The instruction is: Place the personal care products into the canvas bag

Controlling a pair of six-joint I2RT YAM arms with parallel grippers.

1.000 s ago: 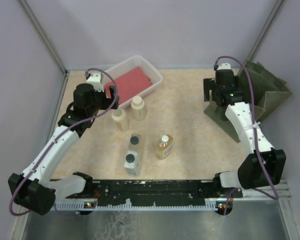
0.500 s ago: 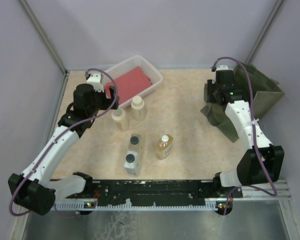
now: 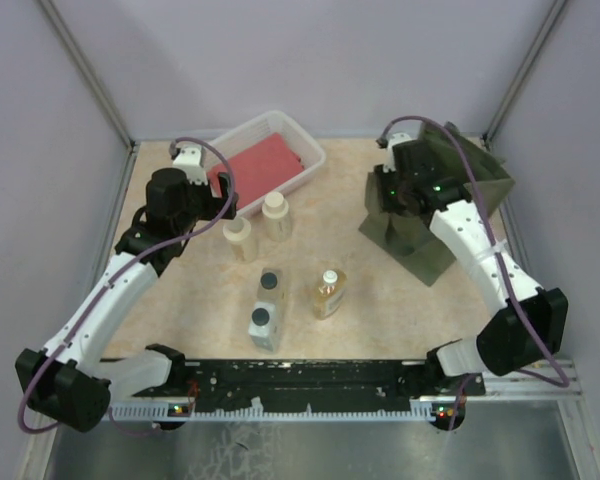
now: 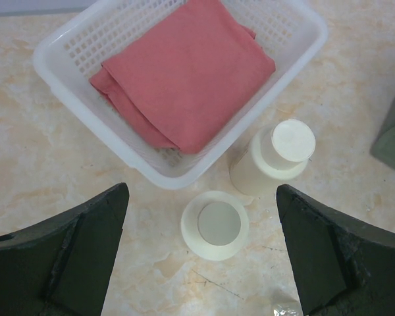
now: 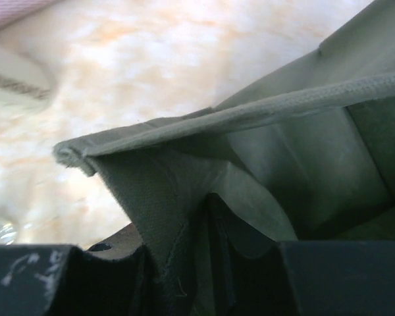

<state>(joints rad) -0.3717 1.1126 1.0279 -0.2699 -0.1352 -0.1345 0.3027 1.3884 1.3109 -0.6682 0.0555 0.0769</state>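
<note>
Canvas bag slid left; wrist view shows jaws pinching it.

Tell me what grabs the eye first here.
The olive bag at the far right, its edge pinched in the right pincer. Then the red cloth in the white basket at far left, with five bottles mid-table and the left pincer open over the two cream ones.

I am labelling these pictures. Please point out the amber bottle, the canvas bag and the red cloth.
amber bottle (image 3: 327, 297), top view: on its body.
canvas bag (image 3: 416, 251), top view: on its near flap.
red cloth (image 4: 184, 79), left wrist view: on its middle.
</note>
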